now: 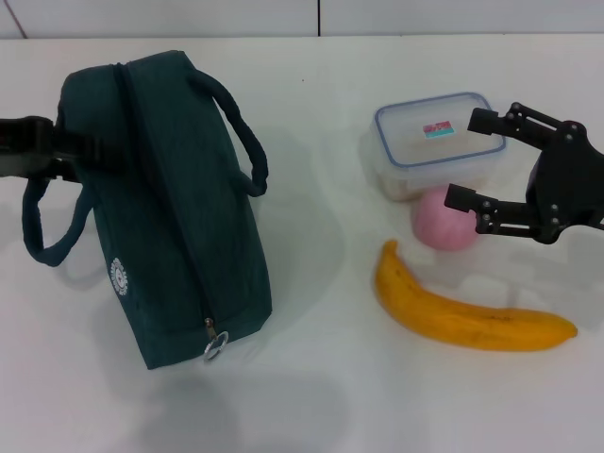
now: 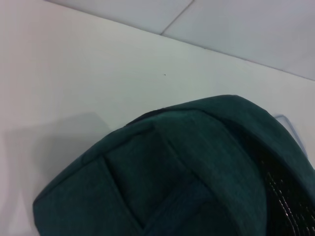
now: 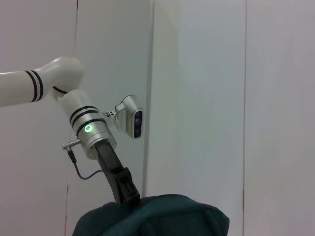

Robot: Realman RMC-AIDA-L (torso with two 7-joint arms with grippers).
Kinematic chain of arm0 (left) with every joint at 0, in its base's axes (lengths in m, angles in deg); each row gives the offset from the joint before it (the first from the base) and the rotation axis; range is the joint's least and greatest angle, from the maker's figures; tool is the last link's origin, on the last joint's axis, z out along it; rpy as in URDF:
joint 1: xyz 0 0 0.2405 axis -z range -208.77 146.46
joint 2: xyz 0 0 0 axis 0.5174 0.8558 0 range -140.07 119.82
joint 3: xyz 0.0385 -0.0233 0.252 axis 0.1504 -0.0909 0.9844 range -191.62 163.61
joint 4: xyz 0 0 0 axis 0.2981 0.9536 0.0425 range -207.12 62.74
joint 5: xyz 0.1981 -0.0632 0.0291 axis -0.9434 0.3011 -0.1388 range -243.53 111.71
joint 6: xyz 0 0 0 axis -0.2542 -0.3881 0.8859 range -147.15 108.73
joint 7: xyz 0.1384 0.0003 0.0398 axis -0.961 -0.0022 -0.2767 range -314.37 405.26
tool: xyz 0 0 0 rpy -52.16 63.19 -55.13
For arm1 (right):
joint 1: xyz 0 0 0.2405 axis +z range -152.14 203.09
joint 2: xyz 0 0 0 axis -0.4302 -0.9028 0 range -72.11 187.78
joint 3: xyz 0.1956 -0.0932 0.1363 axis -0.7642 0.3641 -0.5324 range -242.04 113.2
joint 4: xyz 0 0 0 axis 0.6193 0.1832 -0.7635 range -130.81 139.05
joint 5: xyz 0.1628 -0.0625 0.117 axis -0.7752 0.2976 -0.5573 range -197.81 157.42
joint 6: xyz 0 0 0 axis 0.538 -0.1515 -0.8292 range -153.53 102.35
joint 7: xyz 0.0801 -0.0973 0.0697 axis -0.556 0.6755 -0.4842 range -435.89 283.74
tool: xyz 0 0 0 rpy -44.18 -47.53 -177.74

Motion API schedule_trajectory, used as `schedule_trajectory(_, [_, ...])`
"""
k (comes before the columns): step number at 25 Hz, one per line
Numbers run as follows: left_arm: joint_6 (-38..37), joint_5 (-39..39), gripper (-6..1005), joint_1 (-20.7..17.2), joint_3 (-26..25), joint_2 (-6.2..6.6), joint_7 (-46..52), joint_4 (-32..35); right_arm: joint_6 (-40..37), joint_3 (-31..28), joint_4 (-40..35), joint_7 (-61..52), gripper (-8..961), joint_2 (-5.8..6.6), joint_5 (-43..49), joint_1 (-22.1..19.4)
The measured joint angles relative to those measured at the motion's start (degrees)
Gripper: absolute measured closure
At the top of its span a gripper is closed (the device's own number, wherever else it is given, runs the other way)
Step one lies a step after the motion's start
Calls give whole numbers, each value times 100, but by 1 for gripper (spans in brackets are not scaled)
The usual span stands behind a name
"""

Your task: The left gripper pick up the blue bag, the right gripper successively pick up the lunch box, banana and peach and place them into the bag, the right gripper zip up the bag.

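Observation:
The blue bag [image 1: 160,208] lies on its side on the white table, zipped shut, with its zipper pull [image 1: 216,344] at the near end. My left gripper [image 1: 90,149] is at the bag's far left end and looks shut on the fabric there. It also shows in the right wrist view [image 3: 129,196], down on the bag [image 3: 157,219]. The left wrist view shows only the bag's end [image 2: 187,187]. My right gripper [image 1: 462,158] is open and empty, held over the right side of the clear lunch box [image 1: 429,142] and the pink peach [image 1: 436,226]. The banana [image 1: 462,316] lies in front of them.
The bag's two carry handles [image 1: 241,142] hang loose on either side of it. The white table [image 1: 330,406] runs back to a tiled wall [image 1: 321,14].

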Motion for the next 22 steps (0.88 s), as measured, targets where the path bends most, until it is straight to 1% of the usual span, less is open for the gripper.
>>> schedule_trajectory(3, [43,26,214,-5,-24,-49,-157,-3,0,0,24,15,79,0,0,8])
schedule_trajectory(9, [73,49,435,16,-50,-42,-147,-168,-2,0,64,77,79,1,0,21])
schedule_trajectory(14, [190,44,670,31,-65,-3,-142,-324,-17,-1,64,95,79,-2,0,14])
schedule_trajectory(19, [191,3,901,-1,-12,-12,-215,-241,-39,-1,64,142,79,-9,0,-21])
schedule_trajectory(22, [176,-58,936,9,2,-11,-163,-223,-47,-1,64,149,79,-16,-1,-25])
